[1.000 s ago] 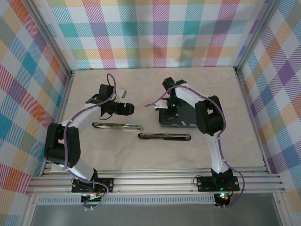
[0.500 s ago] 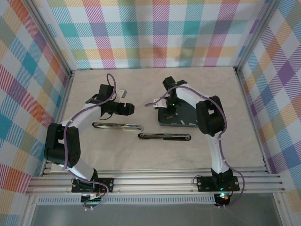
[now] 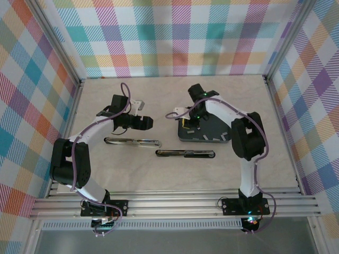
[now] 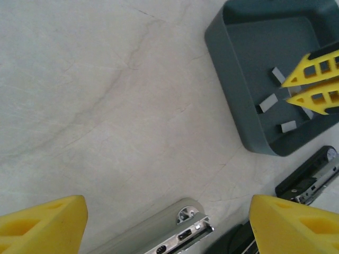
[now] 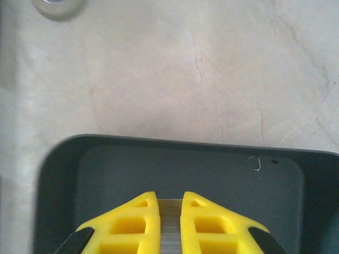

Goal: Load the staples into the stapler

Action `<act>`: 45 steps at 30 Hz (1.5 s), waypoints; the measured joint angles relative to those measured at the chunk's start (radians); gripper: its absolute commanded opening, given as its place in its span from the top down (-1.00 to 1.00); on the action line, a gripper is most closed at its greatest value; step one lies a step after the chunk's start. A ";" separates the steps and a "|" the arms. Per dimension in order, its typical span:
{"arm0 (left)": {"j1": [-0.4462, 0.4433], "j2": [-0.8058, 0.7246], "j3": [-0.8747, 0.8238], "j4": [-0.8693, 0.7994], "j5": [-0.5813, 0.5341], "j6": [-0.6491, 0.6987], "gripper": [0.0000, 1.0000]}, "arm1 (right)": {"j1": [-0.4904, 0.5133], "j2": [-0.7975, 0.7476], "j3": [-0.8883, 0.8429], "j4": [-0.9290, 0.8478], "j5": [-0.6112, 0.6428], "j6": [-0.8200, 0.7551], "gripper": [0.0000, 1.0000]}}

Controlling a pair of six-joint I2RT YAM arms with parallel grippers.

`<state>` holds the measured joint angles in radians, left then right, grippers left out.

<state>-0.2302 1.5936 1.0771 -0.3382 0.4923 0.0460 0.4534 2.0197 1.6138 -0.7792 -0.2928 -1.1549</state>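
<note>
Arms first: on my overhead feed the left arm arcs up from its base, bends at the elbow and carries its wrist tilted down. The left gripper (image 3: 147, 123) points to the right, over the table (image 3: 159, 180) just beyond the left-hand stapler (image 3: 132, 141). That stapler lies opened out long. On the left wrist feed I see the yellow fingers (image 4: 45, 227) standing far apart with nothing between them, and the stapler's silver end sits low in that picture.

My right arm rises from its base, folds at the elbow and reaches back toward the left. Its wrist is tipped down and the right gripper (image 3: 186, 125) is lifted just above the dark grey tray (image 3: 214, 139). The right wrist feed shows those jaws drawn together on a strip of the staples (image 5: 170, 226), a thin grey band pinched between the two pads. Loose strips (image 4: 267, 102) lie scattered on the tray floor below the fingertips. The second stapler (image 3: 185, 153), also opened flat, lies on the table just in front of the tray, apart from both grippers.
</note>
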 measured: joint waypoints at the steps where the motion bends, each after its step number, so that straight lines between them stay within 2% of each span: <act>1: -0.003 0.000 0.000 0.000 0.010 0.003 -0.60 | -0.003 -0.027 -0.024 0.006 -0.021 0.007 0.73; 6: -0.043 -0.008 0.000 0.000 0.051 0.031 -0.60 | -0.039 -0.183 -0.177 0.049 -0.138 0.041 0.72; 13: -0.082 -0.032 -0.001 0.002 0.092 0.054 -0.60 | -0.150 -0.396 -0.409 0.097 -0.319 0.091 0.71; 16: -0.105 -0.032 -0.002 0.004 0.103 0.060 -0.60 | -0.192 -0.473 -0.491 0.107 -0.349 0.097 0.71; 20: -0.135 -0.032 -0.006 0.008 0.123 0.075 -0.59 | -0.199 -0.547 -0.591 0.112 -0.343 0.097 0.71; 25: -0.148 -0.032 -0.010 0.013 0.139 0.082 -0.59 | -0.196 -0.551 -0.657 0.108 -0.311 0.100 0.72; 36: -0.153 -0.029 -0.015 0.029 0.146 0.086 -0.59 | -0.196 -0.489 -0.660 0.068 -0.247 0.090 0.72; 45: -0.222 0.014 -0.015 0.011 0.181 0.151 -0.59 | -0.196 -0.459 -0.660 0.044 -0.212 0.077 0.72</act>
<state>-0.4519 1.6081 1.0618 -0.3271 0.6731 0.1970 0.2573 1.5608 0.9535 -0.7349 -0.5049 -1.0779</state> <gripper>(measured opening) 0.796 0.139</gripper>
